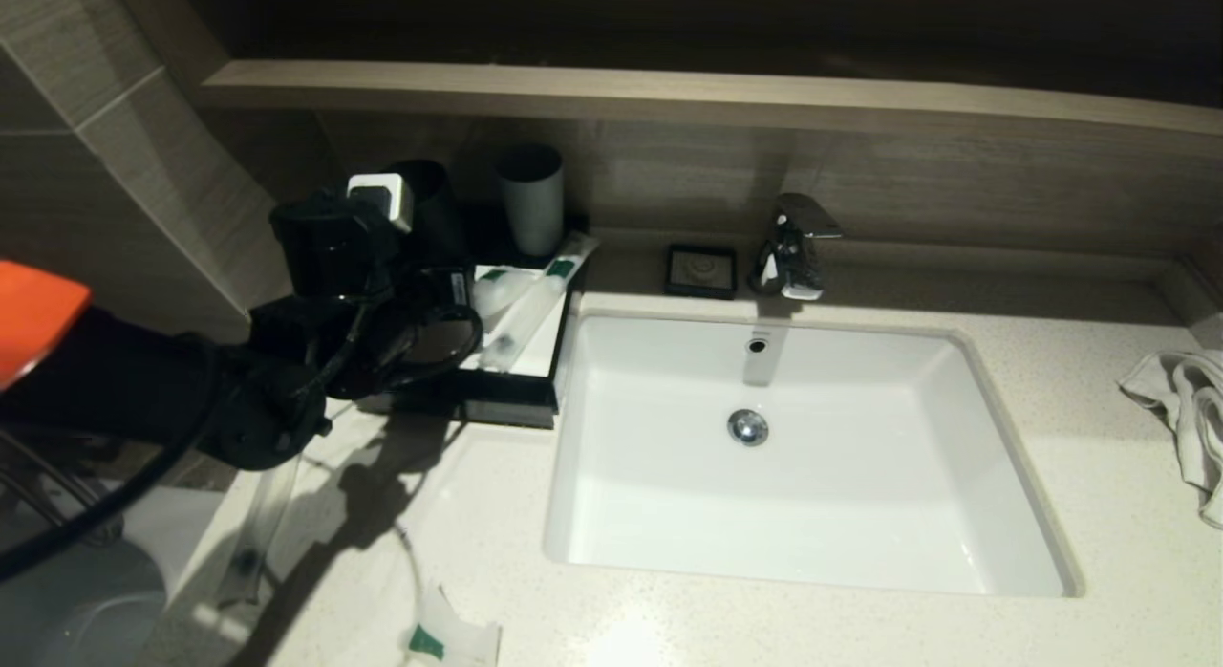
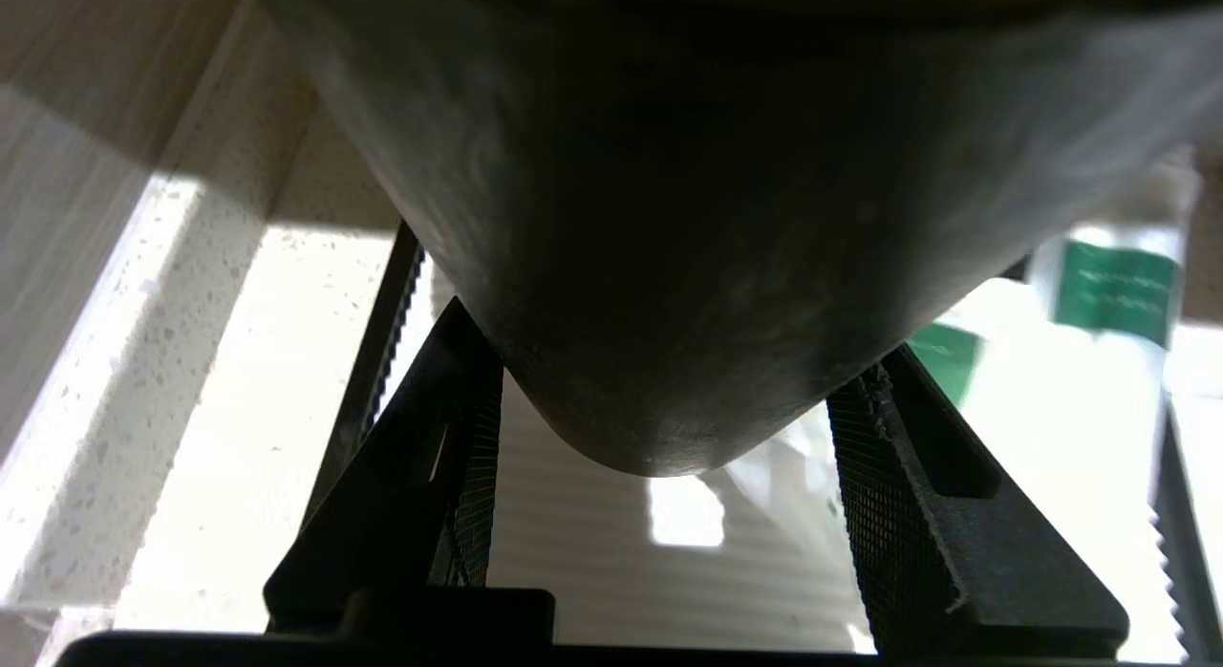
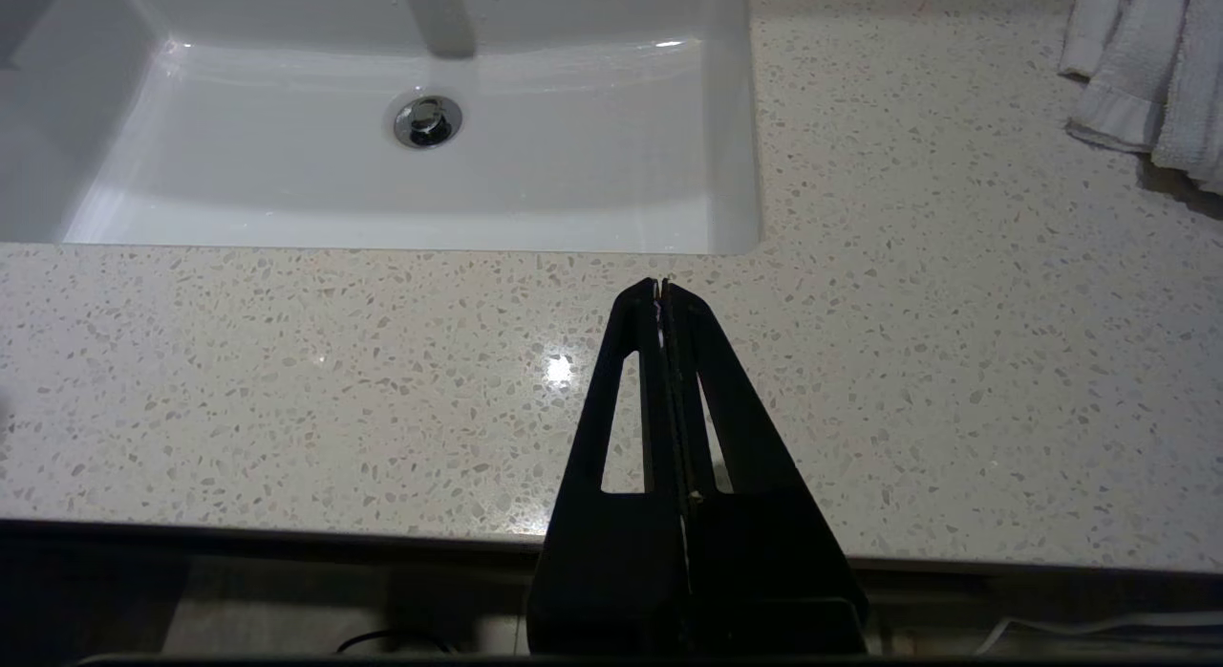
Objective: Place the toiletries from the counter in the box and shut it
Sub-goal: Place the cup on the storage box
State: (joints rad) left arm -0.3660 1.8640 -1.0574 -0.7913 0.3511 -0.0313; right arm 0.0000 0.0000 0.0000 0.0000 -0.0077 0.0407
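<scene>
The box (image 1: pixel 506 399) stands left of the sink, its white panel (image 2: pixel 573 571) under my left gripper (image 2: pixel 674 361). The fingers (image 2: pixel 889 476) are closed on a black cup, which looms dark over the fingertips (image 2: pixel 669 218). One long tube (image 1: pixel 535 299) with a green label (image 2: pixel 1113 280) lies slanted across the box, its end past the back edge. On the counter (image 1: pixel 1099 476) near the front left lie another long tube (image 1: pixel 258 533) and a small sachet (image 1: pixel 449 638). My right gripper (image 3: pixel 661 287) is shut and empty above the counter's front edge (image 3: pixel 287 380).
A grey cup (image 1: pixel 530 199) stands at the back of the box. A black soap dish (image 1: pixel 702 270) and the chrome faucet (image 1: pixel 793 247) sit behind the white sink (image 1: pixel 812 514). A white towel (image 1: pixel 1185 409) lies at the far right.
</scene>
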